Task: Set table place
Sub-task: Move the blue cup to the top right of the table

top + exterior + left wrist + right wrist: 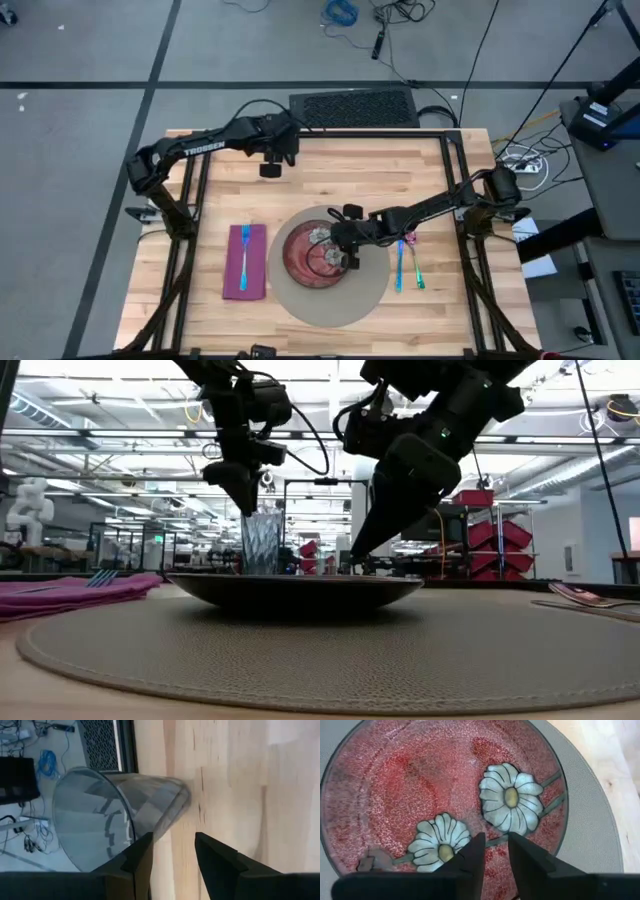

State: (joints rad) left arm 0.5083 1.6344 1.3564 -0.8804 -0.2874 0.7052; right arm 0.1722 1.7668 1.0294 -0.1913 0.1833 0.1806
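A clear faceted glass (100, 815) stands upright on the table (430, 170) near its far edge, left of the middle. My left gripper (172, 840) is open just above and beside it (260, 545); one finger is at the glass's wall and the other is over bare wood. A red plate with white flowers (420, 785) lies on a round beige mat (330, 300). My right gripper (496, 840) points down over the plate's right half. Its fingers are a narrow gap apart, with nothing between them. My left gripper has one finger (142, 852) right at the glass's side wall (160, 822), coming from above; I cannot tell whether it touches. The glass stands on the table on its own base.
Left of the mat lies a purple napkin (245, 262) with a blue fork (244, 252) on it. Two colourful pieces of cutlery (407, 262) lie right of the mat. Bare wood stretches along the far right and the near corners.
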